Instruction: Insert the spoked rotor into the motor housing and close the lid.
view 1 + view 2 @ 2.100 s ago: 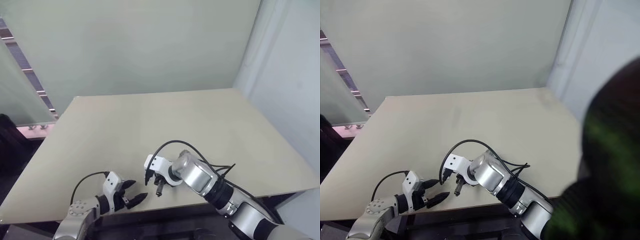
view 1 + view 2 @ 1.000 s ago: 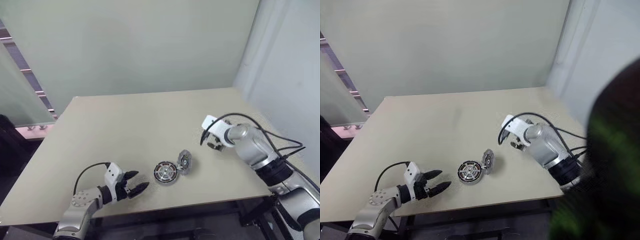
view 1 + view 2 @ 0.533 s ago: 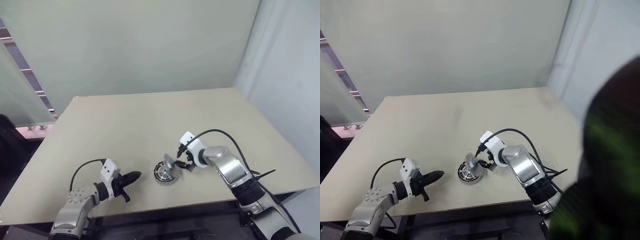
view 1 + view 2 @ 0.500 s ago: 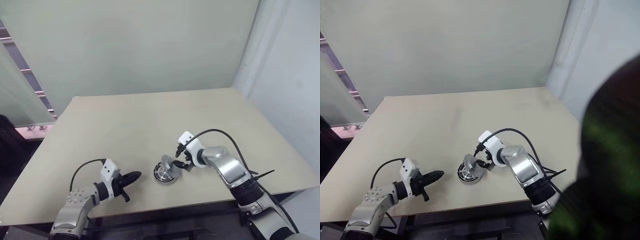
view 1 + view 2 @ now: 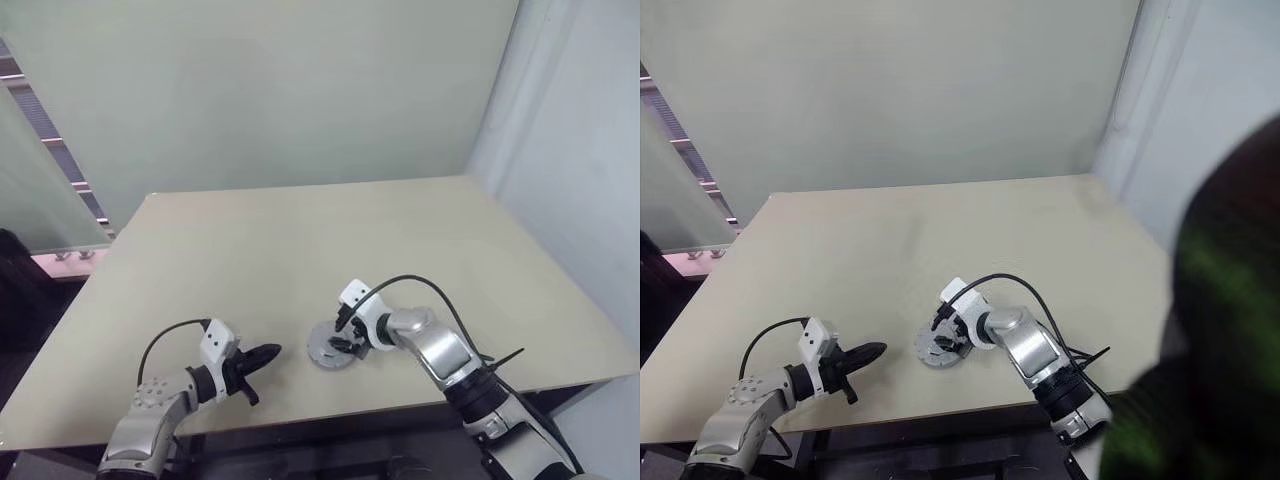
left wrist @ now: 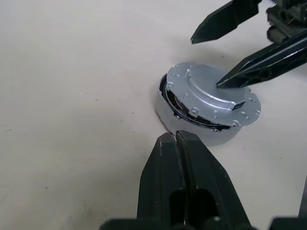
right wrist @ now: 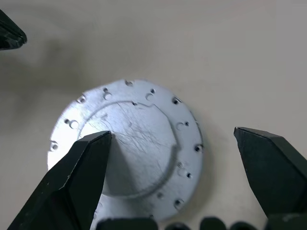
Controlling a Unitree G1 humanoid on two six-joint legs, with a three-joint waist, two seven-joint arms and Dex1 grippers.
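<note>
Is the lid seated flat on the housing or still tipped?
Tipped. The lid sits askew on the housing: copper windings show under its raised edge, and the right gripper touches its top.

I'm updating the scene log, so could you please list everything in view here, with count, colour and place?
table: one, beige, under everything.
housing: one, dark rim with copper-brown windings, on the table near its front edge, between the two grippers.
silver disc: one, shiny silver with small holes round its edge, lying tilted on top of the housing.
wall: pale green, behind the table.
left gripper: one, black jaws shut, just short of the housing and apart from it.
right gripper: one, black jaws open wide, one fingertip on the silver disc.
</note>
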